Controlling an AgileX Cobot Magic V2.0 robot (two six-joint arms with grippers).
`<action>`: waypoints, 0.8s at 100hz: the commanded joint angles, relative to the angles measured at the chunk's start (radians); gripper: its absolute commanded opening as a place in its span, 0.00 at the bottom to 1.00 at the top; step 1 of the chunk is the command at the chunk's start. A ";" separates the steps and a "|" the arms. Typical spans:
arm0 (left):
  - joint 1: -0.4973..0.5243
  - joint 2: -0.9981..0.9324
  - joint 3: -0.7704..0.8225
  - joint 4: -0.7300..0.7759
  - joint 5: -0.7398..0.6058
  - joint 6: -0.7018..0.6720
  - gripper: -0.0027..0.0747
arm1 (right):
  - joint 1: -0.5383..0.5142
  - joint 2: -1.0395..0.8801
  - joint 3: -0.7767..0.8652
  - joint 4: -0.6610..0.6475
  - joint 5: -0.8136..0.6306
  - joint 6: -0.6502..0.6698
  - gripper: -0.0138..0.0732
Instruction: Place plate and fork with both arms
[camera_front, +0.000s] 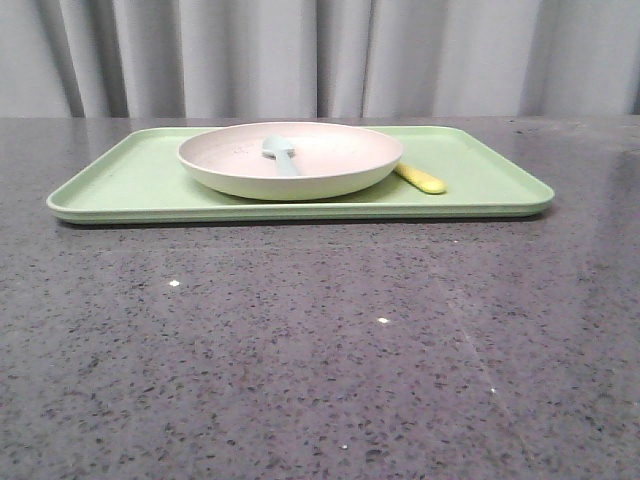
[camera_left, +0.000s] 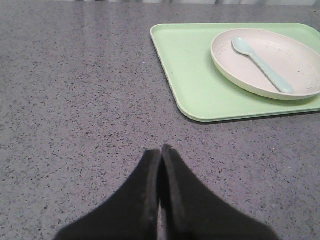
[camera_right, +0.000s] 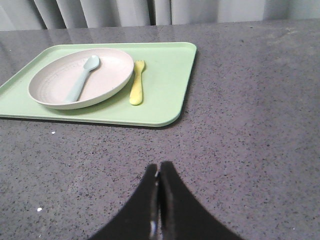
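Both jaws pressed closed, empty, over bare table (camera_front: 320, 350), well short of the tray (camera_front: 140, 185).
Left gripper (camera_left: 161, 150): plate (camera_left: 295, 65) sits on the tray ahead and off to one side, blue spoon (camera_left: 260, 62) lying in it; looks light, stiff, matte plastic, so pinch the raised rim at the near edge. Right gripper (camera_right: 159, 167): fork (camera_right: 137, 85) lies flat on the tray just beside the plate, ahead of the fingertips; thin, light, probably slippery, so take the handle mid-length, across its width.

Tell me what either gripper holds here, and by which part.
Nothing. Left gripper and right gripper have jaws shut on nothing, above bare table.
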 joint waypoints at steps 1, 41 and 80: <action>0.003 0.009 -0.026 -0.024 -0.069 0.001 0.01 | -0.006 0.010 -0.024 -0.020 -0.082 -0.002 0.08; 0.003 0.009 -0.015 -0.024 -0.071 0.001 0.01 | -0.006 0.010 -0.024 -0.020 -0.082 -0.002 0.08; 0.003 -0.031 0.105 0.026 -0.385 0.001 0.01 | -0.006 0.010 -0.024 -0.020 -0.082 -0.002 0.08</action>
